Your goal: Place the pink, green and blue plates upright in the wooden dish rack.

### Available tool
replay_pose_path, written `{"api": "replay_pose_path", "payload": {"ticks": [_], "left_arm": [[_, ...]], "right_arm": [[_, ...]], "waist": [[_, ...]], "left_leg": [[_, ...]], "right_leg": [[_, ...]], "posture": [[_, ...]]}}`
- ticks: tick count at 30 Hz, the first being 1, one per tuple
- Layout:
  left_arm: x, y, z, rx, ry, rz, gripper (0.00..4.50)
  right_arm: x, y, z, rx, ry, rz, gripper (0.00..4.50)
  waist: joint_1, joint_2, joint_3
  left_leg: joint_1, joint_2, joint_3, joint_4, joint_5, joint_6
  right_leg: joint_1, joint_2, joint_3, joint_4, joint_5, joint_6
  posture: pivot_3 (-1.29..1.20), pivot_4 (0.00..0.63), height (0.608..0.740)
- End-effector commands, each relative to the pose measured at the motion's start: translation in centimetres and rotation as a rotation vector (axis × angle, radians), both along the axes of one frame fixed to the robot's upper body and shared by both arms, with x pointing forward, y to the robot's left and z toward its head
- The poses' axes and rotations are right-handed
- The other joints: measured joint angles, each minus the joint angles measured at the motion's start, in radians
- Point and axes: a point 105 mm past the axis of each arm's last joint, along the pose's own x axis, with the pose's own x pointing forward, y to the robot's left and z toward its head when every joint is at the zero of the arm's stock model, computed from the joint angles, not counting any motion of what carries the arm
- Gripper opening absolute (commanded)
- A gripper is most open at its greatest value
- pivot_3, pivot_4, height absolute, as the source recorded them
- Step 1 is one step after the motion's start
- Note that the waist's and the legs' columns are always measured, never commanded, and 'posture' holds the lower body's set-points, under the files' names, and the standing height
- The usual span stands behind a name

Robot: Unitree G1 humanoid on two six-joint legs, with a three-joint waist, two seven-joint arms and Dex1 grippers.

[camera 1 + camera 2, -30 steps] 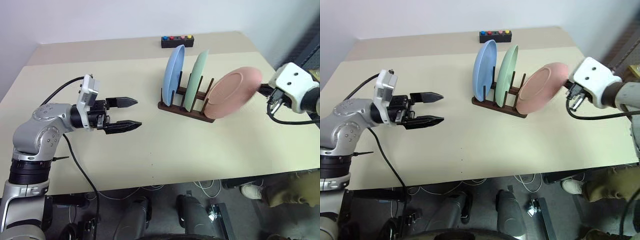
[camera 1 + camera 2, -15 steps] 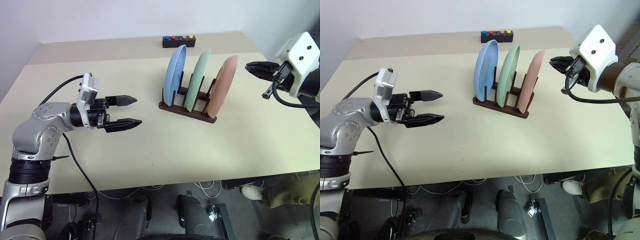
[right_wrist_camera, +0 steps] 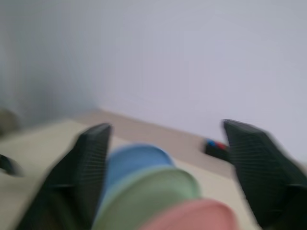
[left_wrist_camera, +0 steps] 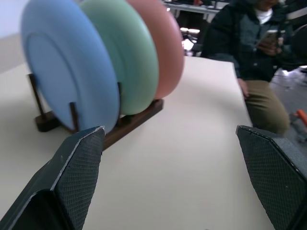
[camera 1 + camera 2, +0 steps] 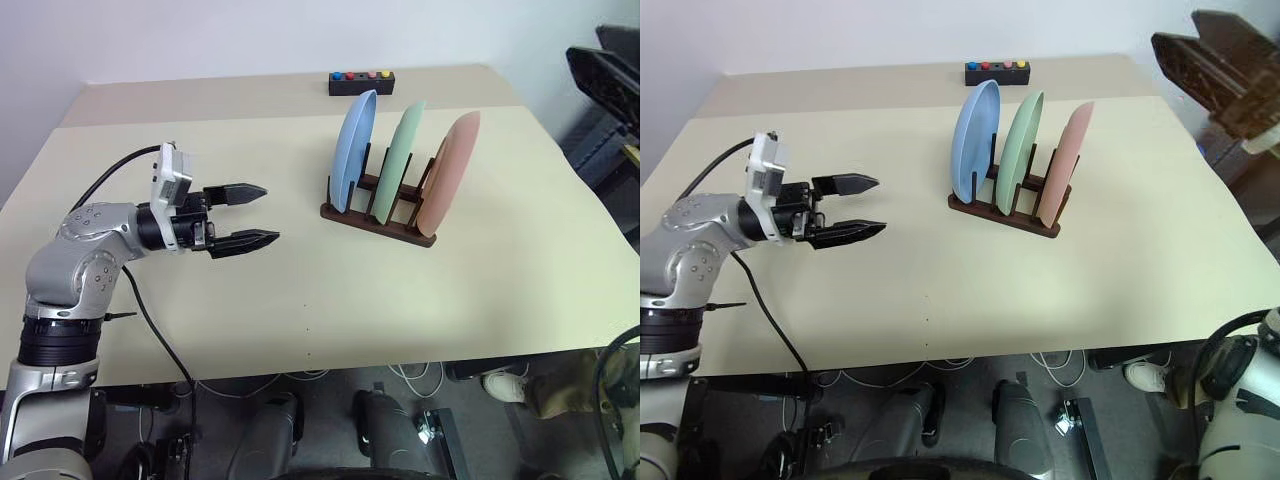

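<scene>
Plates stand on edge in the wooden dish rack (image 5: 378, 212), which sits on the far right part of the beige counter (image 5: 300, 290). From the robot's left to right they run blue plate (image 5: 353, 150), green plate (image 5: 400, 155), pink plate (image 5: 447, 172), each leaning a little between the thin upright pegs, none touching a tool. In the left wrist view a seated person (image 4: 249, 57) in dark clothes shows beyond the counter's end. The left tool (image 5: 252, 213) hovers over the counter well to the left of the rack, pointing toward it, its two black fingers spread apart and empty. The right tool (image 5: 1210, 65) is raised high at the right edge, clear of the pink plate, with its fingers wide apart and nothing between them. A small black box with coloured buttons (image 5: 362, 81) lies near the far edge, behind the rack.
</scene>
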Motion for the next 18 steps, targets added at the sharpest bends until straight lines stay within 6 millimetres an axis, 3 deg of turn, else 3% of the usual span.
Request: {"api": "replay_pose_path", "payload": {"ticks": [1, 6, 9, 12, 18], "left_arm": [[0.4, 0.4, 1.6, -0.004, -0.087, 0.021, 4.5], [2.5, 1.4, 0.7, -0.051, -0.144, 0.192, 4.5], [1.9, 1.0, 0.1, -0.048, -0.155, 0.182, 4.5], [1.2, 0.8, 0.0, -0.048, -0.154, 0.126, 4.5], [0.6, 2.0, -1.2, 0.045, -0.223, 0.175, 4.5]], "right_arm": [[-2.9, 4.6, -3.1, -0.126, 0.081, 0.23, 4.44], [-2.0, 7.9, -9.3, -0.193, 0.195, 0.238, 4.44], [-2.1, 9.6, -9.7, -0.134, 0.159, 0.279, 4.44], [-1.8, 10.0, -9.9, -0.149, 0.131, 0.266, 4.44], [-2.5, 11.2, -10.9, -0.142, 0.152, 0.331, 4.44]], "waist": [[-0.001, -0.001, 0.0], [-0.004, 0.0, -0.002], [-0.006, 0.0, -0.002], [0.0, 0.0, -0.002], [-0.002, -0.001, -0.002]], "left_leg": [[0.0, 0.0, -0.001, 0.0, 0.0, 0.0], [0.001, 0.0, 0.001, 0.001, 0.0, 0.0], [0.0, 0.0, 0.002, 0.001, 0.0, 0.0], [0.0, 0.0, 0.002, 0.001, 0.0, 0.0], [0.0, 0.0, 0.001, 0.0, 0.0, 0.0]], "right_leg": [[0.0, 0.0, 0.0, 0.0, 0.0, 0.0], [0.0, 0.0, 0.0, 0.001, 0.0, 0.0], [-0.001, 0.0, 0.002, 0.002, 0.0, 0.001], [-0.001, 0.0, 0.002, 0.002, 0.001, 0.001], [-0.001, 0.0, 0.001, 0.0, 0.001, 0.001]], "posture": [[0.0, 0.15, 0.74], [0.0, 0.15, 0.74], [0.0, 0.15, 0.74], [0.0, 0.15, 0.74], [0.0, 0.15, 0.74]]}}
